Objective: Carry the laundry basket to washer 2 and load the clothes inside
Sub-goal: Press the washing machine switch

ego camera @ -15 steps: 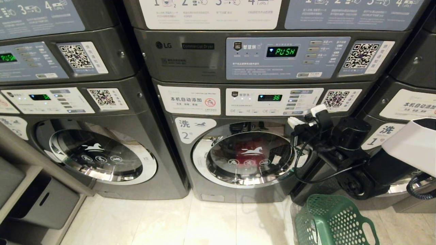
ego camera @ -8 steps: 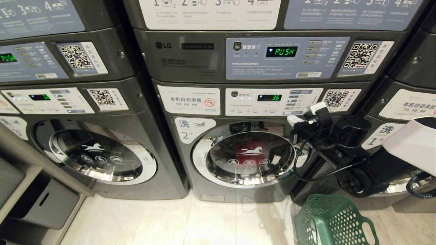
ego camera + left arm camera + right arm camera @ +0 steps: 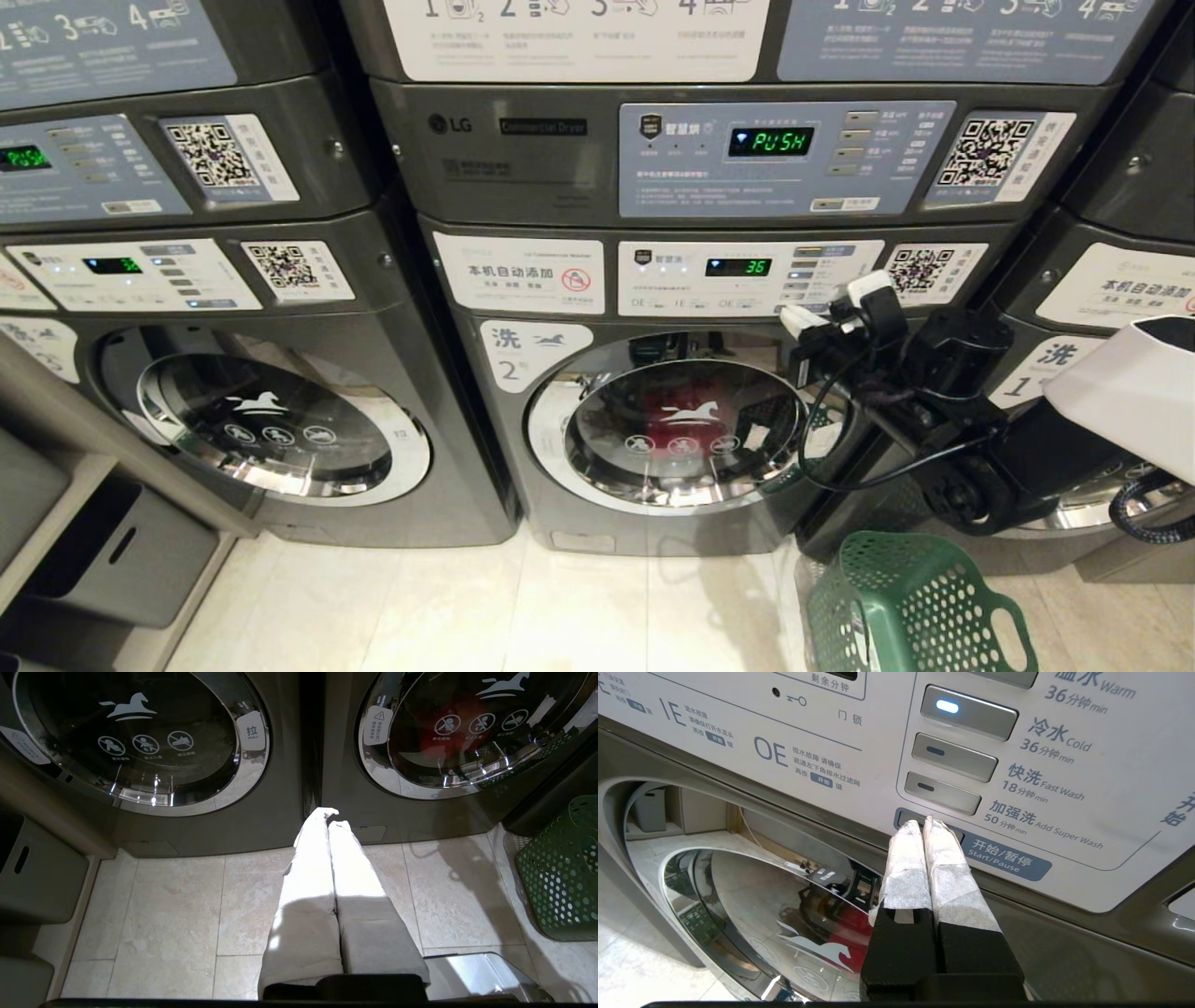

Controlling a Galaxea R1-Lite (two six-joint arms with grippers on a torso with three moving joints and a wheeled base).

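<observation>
Washer 2 (image 3: 653, 523) stands in the middle of the row, its round glass door (image 3: 686, 434) closed. Behind the glass shows a bright red patch of the clothes (image 3: 667, 411), also in the right wrist view (image 3: 852, 933). My right gripper (image 3: 795, 320) is shut and empty. Its wrapped tips (image 3: 923, 823) rest at the dark button beside the Start/Pause label (image 3: 1004, 855) on the washer's control panel. The green laundry basket (image 3: 910, 597) stands on the floor at the lower right. My left gripper (image 3: 329, 815) hangs low over the tiles, shut and empty.
A like washer (image 3: 271, 420) stands to the left and washer 1 (image 3: 1055, 359) to the right, behind my right arm. Dryers are stacked above. A grey bin (image 3: 121, 555) sits on low shelving at far left. Pale floor tiles (image 3: 523, 616) lie in front.
My right gripper has edged slightly up toward the control panel. The basket, the door and the left arm have stayed put.
</observation>
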